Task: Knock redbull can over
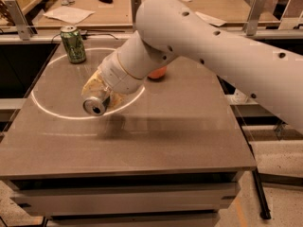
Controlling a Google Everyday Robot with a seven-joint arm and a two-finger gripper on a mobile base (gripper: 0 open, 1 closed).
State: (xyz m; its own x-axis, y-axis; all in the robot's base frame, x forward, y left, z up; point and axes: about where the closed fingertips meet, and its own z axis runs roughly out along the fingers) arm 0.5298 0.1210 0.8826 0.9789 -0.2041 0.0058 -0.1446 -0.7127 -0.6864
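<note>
My gripper (100,100) hangs over the left middle of the brown table (180,126), at the end of the big white arm (199,37). Its tan fingers (93,85) are shut around the redbull can (95,106). The can is held on its side, just above the table, with a silver round end facing the camera. Its blue and silver sides are partly hidden by the fingers. A shadow lies on the table right under it.
A green can (74,44) stands upright at the table's back left. An orange fruit (158,73) sits behind the wrist, partly hidden. A bright ring of light (52,113) marks the table's left half. A cluttered counter (94,11) runs behind the table.
</note>
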